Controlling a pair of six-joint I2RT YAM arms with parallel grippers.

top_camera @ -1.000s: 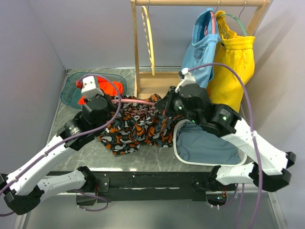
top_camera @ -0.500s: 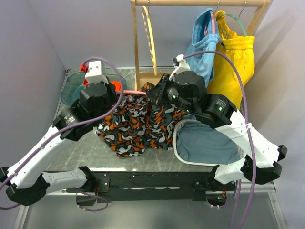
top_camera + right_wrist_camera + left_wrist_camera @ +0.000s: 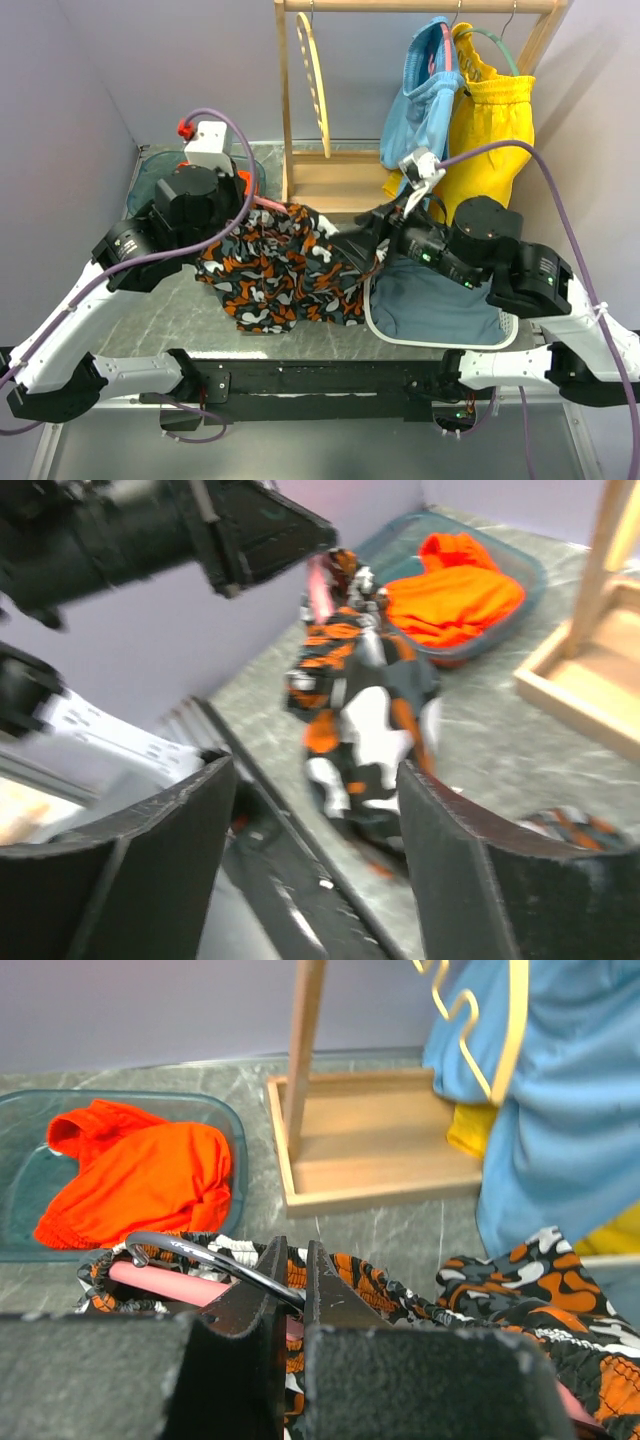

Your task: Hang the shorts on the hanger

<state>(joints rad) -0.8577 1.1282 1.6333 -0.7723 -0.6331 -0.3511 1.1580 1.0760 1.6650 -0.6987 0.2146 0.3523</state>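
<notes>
- A see-through blue-green bin (image 3: 130,1096) sat at the back left of the counter (image 3: 190,320).
- An orange-red cloth (image 3: 140,1175) lay bunched up inside the bin.
- A wooden rack (image 3: 283,100) stood at the back on a flat wooden base.
- A yellow hanger (image 3: 317,85) hung from its top bar.
- Light-blue shorts (image 3: 425,110) and yellow shorts (image 3: 495,130) hung side by side, touching.
- A white-rimmed tray (image 3: 372,315) at the front right held a grey-blue cloth (image 3: 430,300).

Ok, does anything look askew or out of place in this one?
The shorts are bunched and lopsided over the pink hanger, crumpled rather than hanging flat. The left gripper is shut on the hanger, and the right gripper is open.
</notes>
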